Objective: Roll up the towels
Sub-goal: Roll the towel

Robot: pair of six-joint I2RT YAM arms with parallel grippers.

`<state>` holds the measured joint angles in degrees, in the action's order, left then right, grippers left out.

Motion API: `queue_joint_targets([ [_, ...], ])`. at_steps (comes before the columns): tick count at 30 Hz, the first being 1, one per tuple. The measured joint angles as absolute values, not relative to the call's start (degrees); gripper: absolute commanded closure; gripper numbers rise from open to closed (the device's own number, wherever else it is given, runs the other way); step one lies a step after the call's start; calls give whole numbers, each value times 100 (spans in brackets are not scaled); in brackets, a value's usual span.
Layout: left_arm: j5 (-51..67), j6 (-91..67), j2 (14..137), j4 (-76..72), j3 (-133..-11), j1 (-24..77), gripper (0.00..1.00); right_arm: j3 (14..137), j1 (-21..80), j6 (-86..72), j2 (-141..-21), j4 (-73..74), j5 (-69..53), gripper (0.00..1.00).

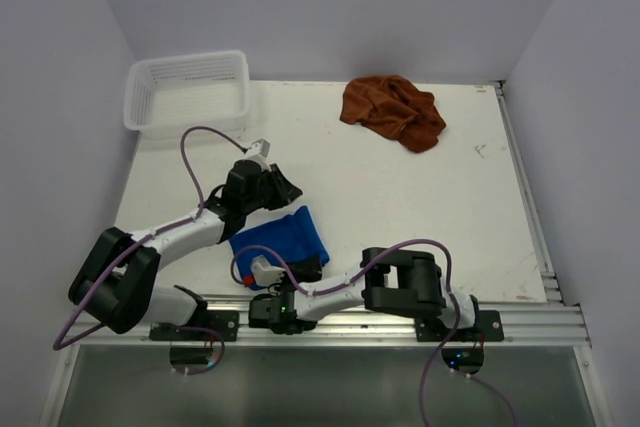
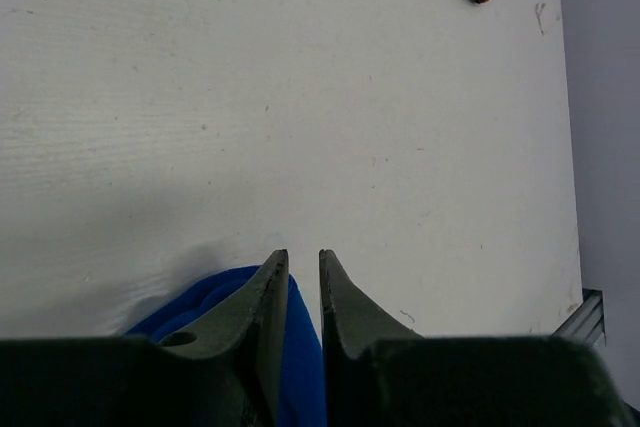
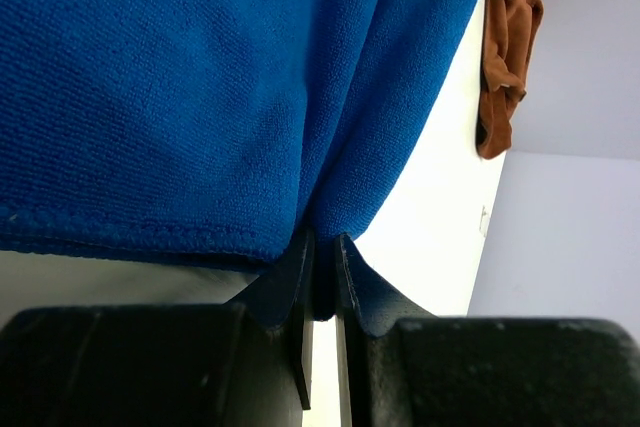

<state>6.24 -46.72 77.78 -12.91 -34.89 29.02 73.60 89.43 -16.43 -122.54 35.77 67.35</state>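
The right gripper (image 3: 322, 247) pinches a fold of the blue towel (image 3: 150, 97), its fingers pressed together on the cloth. The rest of the towel spreads ahead of the fingertips and to their left over the white surface (image 1: 400, 207). The left gripper (image 2: 300, 257) is poised at the same towel's far edge. Its fingers stand a narrow slit apart with nothing between them, and blue cloth bunches just behind and below its left finger. The rust-brown towel (image 1: 393, 110) lies crumpled well ahead of both grippers, apart from the blue one. A white mesh basket (image 1: 187, 92) stands well beyond the left gripper, off to its left.
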Motion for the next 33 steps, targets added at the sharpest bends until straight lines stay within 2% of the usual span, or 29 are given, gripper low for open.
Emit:
queue_joint_targets([
  [11,1653,-4587,7977,-2189,-3341,3420,97,7461,8919,-1533,-12267,3573,6650,100],
  [16,1909,-4504,8167,-2342,-3085,3540,100,7485,8877,-1476,-12267,3566,6639,100],
  [26,1925,-4388,8678,-2650,-2624,3531,100,7513,8855,-1192,-12344,3586,6608,100],
  [31,1872,-4390,8934,-3011,-2591,3522,100,7522,8842,-1188,-12337,3583,6595,85],
  [33,1876,-4390,9050,-3140,-2589,3496,100,7518,8831,-1203,-12296,3570,6547,76],
])
